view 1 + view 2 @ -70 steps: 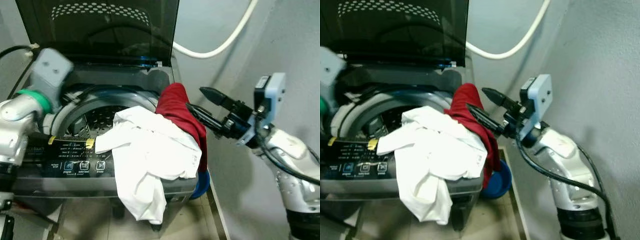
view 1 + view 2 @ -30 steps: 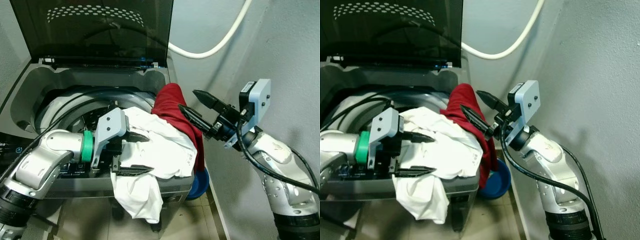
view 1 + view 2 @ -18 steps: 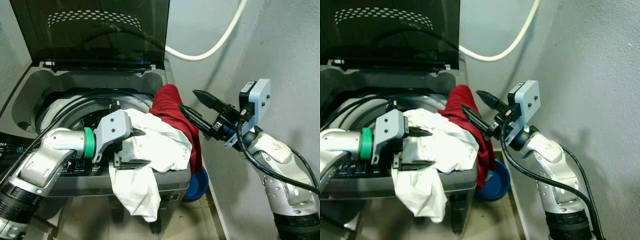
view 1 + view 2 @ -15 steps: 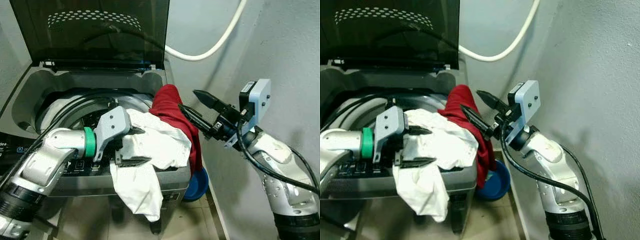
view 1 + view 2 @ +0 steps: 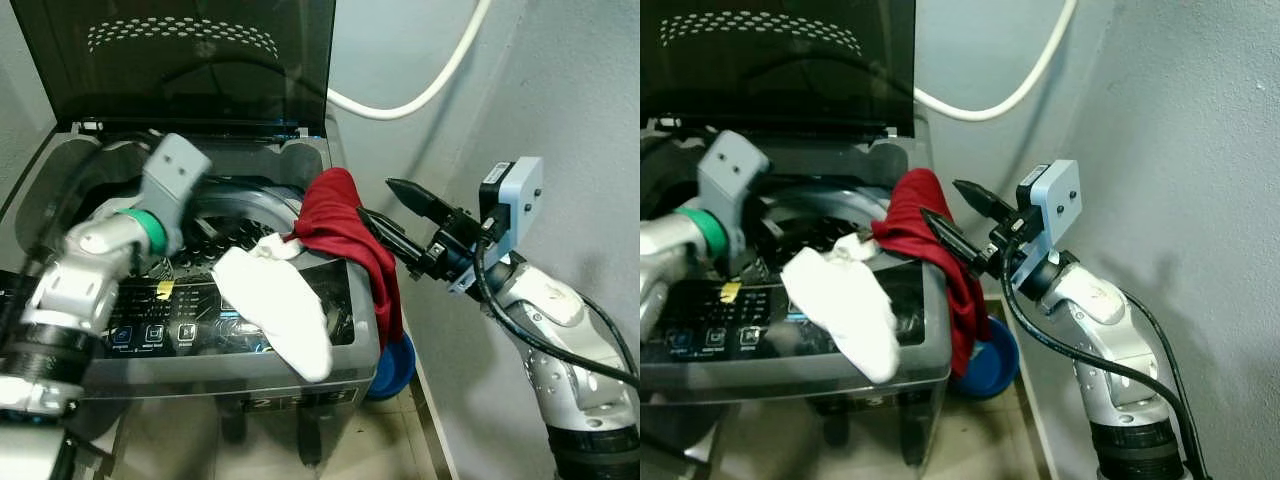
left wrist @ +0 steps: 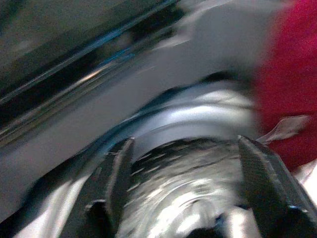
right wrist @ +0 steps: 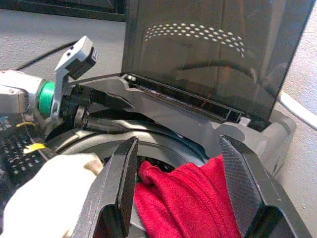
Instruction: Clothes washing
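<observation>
Since half a second ago my left jaws (image 7: 99, 111), parted and empty, left the white garment (image 5: 278, 310) half over the washer (image 5: 250, 375) rim; right jaws (image 5: 395, 215) wait open by the red cloth (image 5: 345, 230), loading unfinished.

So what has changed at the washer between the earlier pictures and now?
The left gripper let go of the white cloth and moved back over the drum, open. Less of the cloth now hangs over the front. The right gripper stayed open beside the red cloth, which still drapes over the washer's side.

The washing machine's control panel (image 5: 160, 335) seems to carry button labels, all too blurred to read.
</observation>
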Tool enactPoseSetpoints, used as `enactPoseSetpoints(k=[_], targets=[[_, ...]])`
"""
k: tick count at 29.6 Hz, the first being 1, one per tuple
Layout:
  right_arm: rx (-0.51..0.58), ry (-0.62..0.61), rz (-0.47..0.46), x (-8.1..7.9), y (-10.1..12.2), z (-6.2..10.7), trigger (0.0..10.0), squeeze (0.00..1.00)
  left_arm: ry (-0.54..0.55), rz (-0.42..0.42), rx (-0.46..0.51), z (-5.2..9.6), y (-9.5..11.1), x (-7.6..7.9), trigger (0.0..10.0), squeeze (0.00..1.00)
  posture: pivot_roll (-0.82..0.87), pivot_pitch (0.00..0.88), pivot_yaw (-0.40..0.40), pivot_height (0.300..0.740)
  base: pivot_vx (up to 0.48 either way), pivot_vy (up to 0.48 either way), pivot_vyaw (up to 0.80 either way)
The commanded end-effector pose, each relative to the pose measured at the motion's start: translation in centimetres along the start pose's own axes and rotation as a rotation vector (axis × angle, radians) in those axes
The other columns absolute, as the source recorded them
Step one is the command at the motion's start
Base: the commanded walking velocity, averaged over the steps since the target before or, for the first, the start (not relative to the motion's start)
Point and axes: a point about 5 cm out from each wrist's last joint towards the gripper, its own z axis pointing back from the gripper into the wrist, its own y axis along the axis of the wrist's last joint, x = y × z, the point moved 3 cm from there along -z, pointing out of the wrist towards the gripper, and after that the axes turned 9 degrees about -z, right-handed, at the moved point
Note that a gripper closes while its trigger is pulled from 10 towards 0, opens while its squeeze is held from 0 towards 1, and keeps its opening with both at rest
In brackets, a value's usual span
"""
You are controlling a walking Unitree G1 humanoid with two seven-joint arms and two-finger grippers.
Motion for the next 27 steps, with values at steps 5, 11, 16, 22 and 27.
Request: enactPoseSetpoints(k=[5, 11, 16, 22, 27], targets=[[-0.004, -0.007, 0.004, 0.1, -0.1, 0.1, 10.0, 0.0, 0.443, -0.006, -0.242, 2.6, -4.1, -7.2, 0.0, 0.0, 0.04, 0.076, -0.001, 0.74, 0.0, 0.0, 0.0], [-0.004, -0.008, 0.001, 0.1, -0.1, 0.1, 10.0, 0.0, 0.761, -0.009, -0.387, 6.5, -6.6, -11.9, 10.0, 0.0, 0.05, 0.081, -0.002, 0.74, 0.0, 0.0, 0.0], [-0.005, -0.013, 0.0, 0.1, -0.2, 0.0, 10.0, 0.0, 0.694, 0.049, -0.342, 6.1, -6.6, -11.1, 10.0, 0.0, 0.05, 0.086, -0.005, 0.74, 0.0, 0.0, 0.0], [-0.139, -0.115, 0.027, 1.1, -3.4, -0.7, 10.0, 0.0, 0.509, 0.045, -0.1, 3.4, -2.0, -8.4, 10.0, 1.0, 0.05, 0.092, -0.012, 0.74, 0.0, 0.0, 0.0], [-0.188, -0.14, 0.01, 1.0, -5.2, -1.5, 10.0, 0.0, 0.474, -0.022, 0.014, 2.6, 1.4, -7.7, 10.0, 0.0, 0.05, 0.094, -0.012, 0.74, 0.0, 0.0, 0.0]])
